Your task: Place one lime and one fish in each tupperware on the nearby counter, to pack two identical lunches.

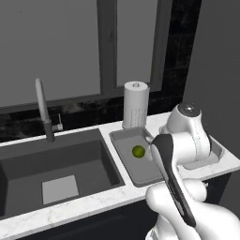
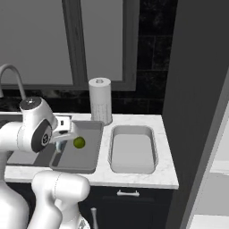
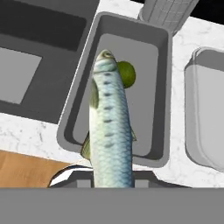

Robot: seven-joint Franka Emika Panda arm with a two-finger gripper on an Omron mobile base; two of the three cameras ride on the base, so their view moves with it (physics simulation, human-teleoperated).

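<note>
Gripper (image 3: 111, 186): pinching the fish (image 3: 109, 127) by its tail end.
Fish: likely slippery, long; hangs over the left tub (image 3: 162, 87) holding a lime (image 3: 127, 73).

Grey-framed window (image 1: 110, 47) above black tiled backsplash (image 2: 152, 40)

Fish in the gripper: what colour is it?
Silvery blue-grey fish with dark side spots; hand view.

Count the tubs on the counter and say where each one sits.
2. One tub sits next to the sink and holds a lime. The other tub sits to its right and looks empty.
</note>
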